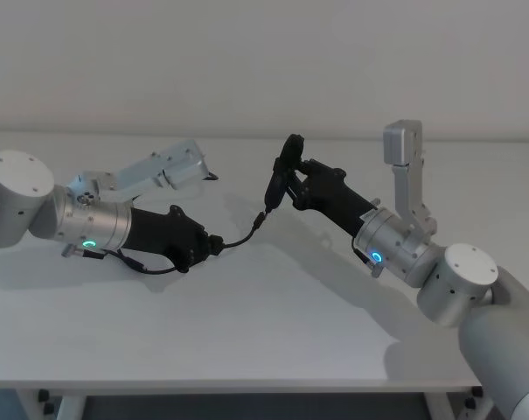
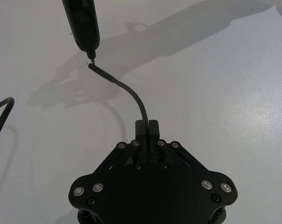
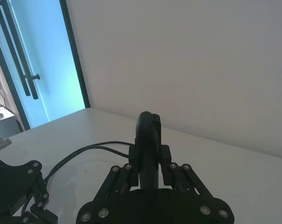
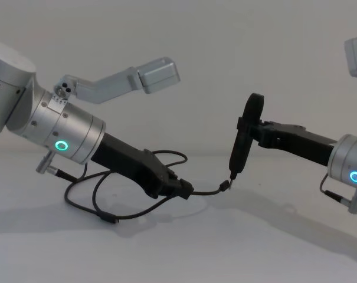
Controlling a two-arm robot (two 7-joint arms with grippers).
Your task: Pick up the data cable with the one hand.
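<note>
1. Cable position: the data cable lies looped on the white surface at the left, with one end raised off it and arching right.
2. The left hand has its fingers pressed together on the cable a little way back from the plug, low over the surface.
3. The right hand is clamped on a slender black tool, held upright to the right of the left hand, with its thin tip just at the cable's plug end.
4. Risk, as a judgement: the free stretch beyond the fingers is springy, so any lift or twist by the left hand could swing the plug away from the tool tip, or push it sideways against the tip and bend it.
5. Risk: the grip is on thin round cord; a pull from the slack loop dragging on the surface could let it slide through the fingers.
6. The left wrist view shows plug and tip almost meeting; the chest view shows the loop and the far plug on the surface.
</note>
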